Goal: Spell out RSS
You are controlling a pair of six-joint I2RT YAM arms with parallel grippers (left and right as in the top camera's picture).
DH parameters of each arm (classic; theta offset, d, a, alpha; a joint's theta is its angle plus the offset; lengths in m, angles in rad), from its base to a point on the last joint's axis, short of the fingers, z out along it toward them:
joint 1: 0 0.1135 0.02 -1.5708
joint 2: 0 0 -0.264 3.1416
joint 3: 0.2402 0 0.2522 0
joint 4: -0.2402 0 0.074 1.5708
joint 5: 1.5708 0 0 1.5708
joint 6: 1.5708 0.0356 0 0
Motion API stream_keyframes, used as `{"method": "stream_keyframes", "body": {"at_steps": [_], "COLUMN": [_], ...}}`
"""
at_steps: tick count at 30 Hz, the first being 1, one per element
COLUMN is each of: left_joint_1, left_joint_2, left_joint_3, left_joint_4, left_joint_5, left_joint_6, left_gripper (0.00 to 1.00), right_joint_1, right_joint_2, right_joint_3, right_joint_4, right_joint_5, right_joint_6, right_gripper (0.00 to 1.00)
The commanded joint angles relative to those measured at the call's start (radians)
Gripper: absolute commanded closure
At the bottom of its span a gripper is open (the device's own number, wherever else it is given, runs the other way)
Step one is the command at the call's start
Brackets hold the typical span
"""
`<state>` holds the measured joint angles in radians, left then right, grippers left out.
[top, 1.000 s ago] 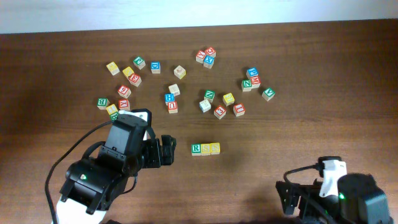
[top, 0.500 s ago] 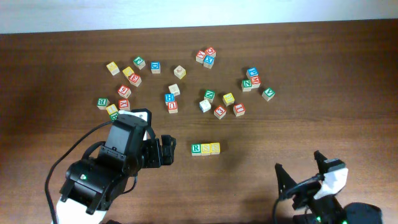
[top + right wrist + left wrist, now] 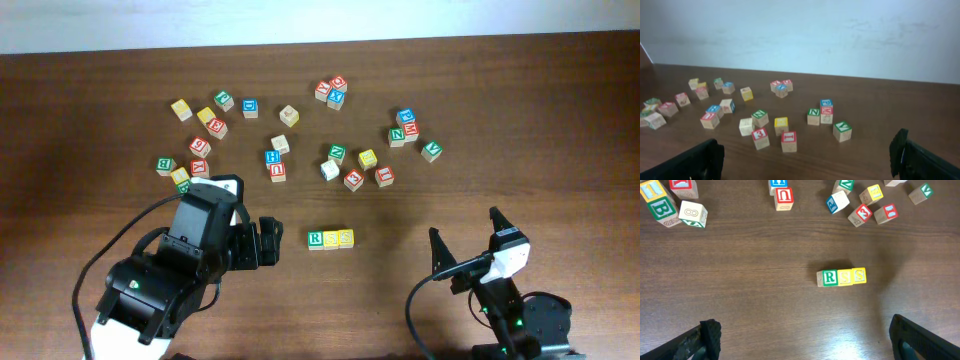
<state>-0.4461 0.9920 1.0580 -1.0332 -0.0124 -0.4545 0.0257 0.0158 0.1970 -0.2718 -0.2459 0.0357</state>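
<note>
Three cubes stand touching in a row near the table's middle front: a green-and-white R cube (image 3: 315, 239) (image 3: 829, 278), a yellow S cube (image 3: 331, 239) (image 3: 844, 277) and a second yellow S cube (image 3: 346, 238) (image 3: 859, 275). My left gripper (image 3: 268, 242) (image 3: 802, 340) is open and empty, left of the row and apart from it. My right gripper (image 3: 464, 243) (image 3: 807, 159) is open and empty at the front right, tilted up. The row is out of the right wrist view.
Several loose letter cubes lie scattered across the far half of the table, among them a green N cube (image 3: 397, 135), a red 3 cube (image 3: 353, 180) (image 3: 760, 138) and a red U cube (image 3: 250, 107). A pale wall shows behind the table in the right wrist view.
My right arm has come down a little and swung so its open gripper now points toward the far side of the table. The left arm and the three-cube row have not moved.
</note>
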Motion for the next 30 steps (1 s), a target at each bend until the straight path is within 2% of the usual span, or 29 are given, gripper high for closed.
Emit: {"method": "stream_keyframes", "body": {"at_steps": [1, 3, 11, 19, 23, 30], "left_joint_1": [0.004, 0.004, 0.004, 0.004, 0.004, 0.004], "left_joint_2": [-0.003, -0.003, -0.003, -0.003, -0.003, -0.003], "left_joint_3": [-0.001, -0.001, -0.001, -0.001, -0.001, -0.001], "left_joint_4": [-0.001, -0.001, -0.002, -0.001, -0.001, -0.001], "left_joint_5": [-0.01, -0.01, -0.01, -0.01, -0.01, -0.01], "left_joint_6": [-0.002, -0.001, -0.002, -0.002, -0.001, -0.001], "left_gripper": [0.01, 0.01, 0.01, 0.01, 0.01, 0.01], "right_joint_1": [-0.006, -0.006, -0.006, -0.006, -0.006, -0.006], "right_joint_2": [-0.012, -0.012, -0.012, -0.012, -0.013, -0.012], "right_joint_3": [-0.029, -0.051, -0.185, -0.192, -0.192, -0.192], "right_joint_4": [0.053, 0.104, 0.303, 0.276, 0.202, 0.192], "right_joint_5": [-0.009, -0.009, -0.005, 0.026, 0.138, 0.229], "right_joint_6": [-0.075, -0.111, -0.106, -0.106, -0.025, -0.019], "right_gripper": [0.02, 0.02, 0.02, 0.02, 0.02, 0.02]}}
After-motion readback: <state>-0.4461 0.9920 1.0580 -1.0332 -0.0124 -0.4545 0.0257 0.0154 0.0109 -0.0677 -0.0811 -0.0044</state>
